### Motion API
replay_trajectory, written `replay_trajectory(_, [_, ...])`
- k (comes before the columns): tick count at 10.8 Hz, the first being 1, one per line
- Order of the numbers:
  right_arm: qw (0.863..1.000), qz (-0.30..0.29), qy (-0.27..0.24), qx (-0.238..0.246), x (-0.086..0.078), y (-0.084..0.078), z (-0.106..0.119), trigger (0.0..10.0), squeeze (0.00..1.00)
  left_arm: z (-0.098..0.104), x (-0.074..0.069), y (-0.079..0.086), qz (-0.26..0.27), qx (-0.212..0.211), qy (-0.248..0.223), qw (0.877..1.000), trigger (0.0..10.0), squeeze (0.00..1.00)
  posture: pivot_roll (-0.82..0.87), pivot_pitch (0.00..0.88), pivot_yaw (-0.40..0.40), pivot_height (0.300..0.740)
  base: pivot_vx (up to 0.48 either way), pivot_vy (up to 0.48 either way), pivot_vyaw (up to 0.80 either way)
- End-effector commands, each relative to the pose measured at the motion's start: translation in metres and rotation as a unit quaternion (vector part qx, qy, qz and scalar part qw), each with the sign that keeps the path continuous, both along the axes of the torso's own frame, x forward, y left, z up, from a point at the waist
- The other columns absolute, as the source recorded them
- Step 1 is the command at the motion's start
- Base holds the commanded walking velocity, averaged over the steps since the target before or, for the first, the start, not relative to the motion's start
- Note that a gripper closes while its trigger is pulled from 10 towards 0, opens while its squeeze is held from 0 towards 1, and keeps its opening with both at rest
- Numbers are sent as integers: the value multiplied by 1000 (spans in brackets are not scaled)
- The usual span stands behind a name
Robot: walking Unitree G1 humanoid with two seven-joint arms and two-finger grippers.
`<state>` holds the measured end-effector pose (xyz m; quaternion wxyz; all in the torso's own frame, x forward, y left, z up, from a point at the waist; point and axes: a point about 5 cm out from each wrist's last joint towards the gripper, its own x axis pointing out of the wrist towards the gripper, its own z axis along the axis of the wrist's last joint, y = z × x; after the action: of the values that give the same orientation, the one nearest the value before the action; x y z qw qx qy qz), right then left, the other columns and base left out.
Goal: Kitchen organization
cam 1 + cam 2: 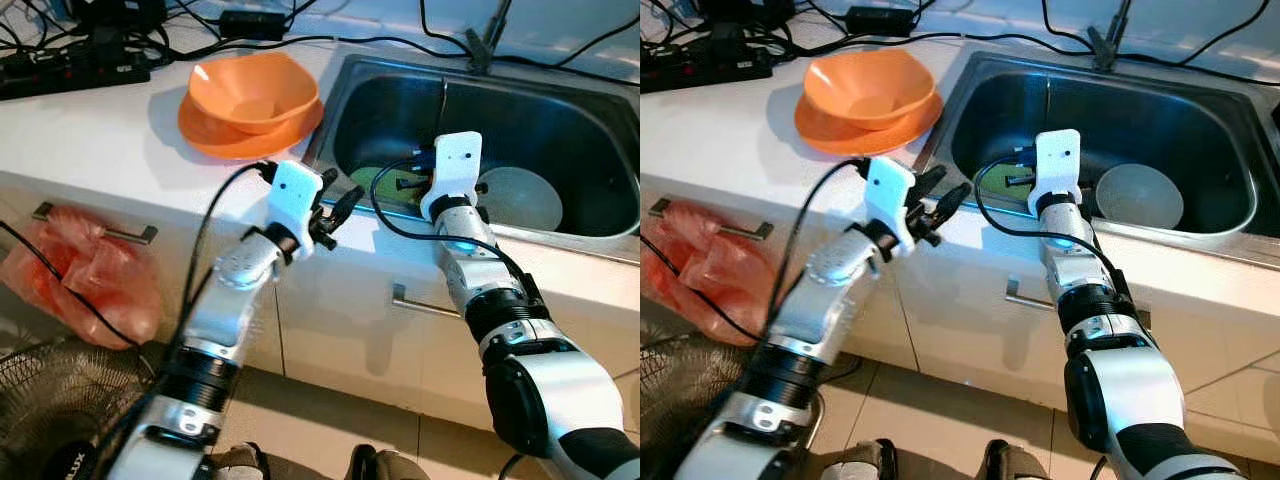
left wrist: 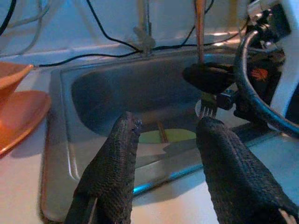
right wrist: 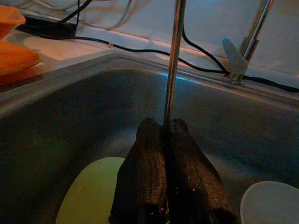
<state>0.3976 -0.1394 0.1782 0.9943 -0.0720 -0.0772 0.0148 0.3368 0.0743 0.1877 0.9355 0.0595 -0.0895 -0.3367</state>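
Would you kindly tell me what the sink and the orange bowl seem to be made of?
The sink basin looks like brushed stainless steel: grey, with soft reflections along its walls. The orange bowl is probably plastic: uniform colour, a dull sheen and a thin rim.

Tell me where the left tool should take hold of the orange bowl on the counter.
Pinch the orange bowl at its near rim, one finger inside and one outside, coming down from the cabinet side. It sits upright, mouth up, on the orange plate, so the thin wall probably suits the open left tool best.
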Motion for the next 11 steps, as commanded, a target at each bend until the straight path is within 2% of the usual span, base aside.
replay_trajectory(1, [1000, 3, 5, -1, 1, 0, -1, 10000, 0, 0, -3, -2, -18, 14, -2, 1000, 10000, 0, 87, 108, -27, 740, 0, 0, 0])
replay_trajectory(3, [1000, 6, 4, -1, 1, -1, 0, 10000, 0, 0, -3, 5, -22, 27, 1, 999, 10000, 0, 89, 110, -29, 740, 0, 0, 0])
replay_trajectory(4, [1000, 8, 4, -1, 1, 0, 1, 10000, 227, -1, -4, 7, -23, 30, 5, 999, 10000, 0, 89, 113, -31, 740, 0, 0, 0])
replay_trajectory(6, [1000, 12, 4, -2, 2, 0, 1, 10000, 914, -3, -3, 6, -20, 27, 13, 999, 10000, 0, 88, 121, -39, 740, 0, 0, 0])
replay_trajectory(7, [1000, 12, 4, -1, 2, 0, 1, 10000, 1000, -3, -3, 5, -21, 24, 14, 999, 10000, 0, 88, 123, -41, 740, 0, 0, 0])
replay_trajectory(9, [1000, 17, 9, -2, 1, 5, -1, 10000, 1000, -2, -5, 2, -26, 22, 15, 999, 10000, 0, 98, 131, -45, 740, 0, 0, 0])
replay_trajectory(10, [1000, 17, 8, 0, 2, 7, 0, 10000, 780, -3, -5, 4, -24, 23, 17, 999, 10000, 0, 98, 136, -43, 740, 0, 0, 0])
replay_trajectory(11, [1000, 18, 3, -1, 2, 7, 3, 10000, 0, -3, -5, 6, -20, 24, 19, 999, 10000, 0, 97, 138, -42, 740, 0, 0, 0])
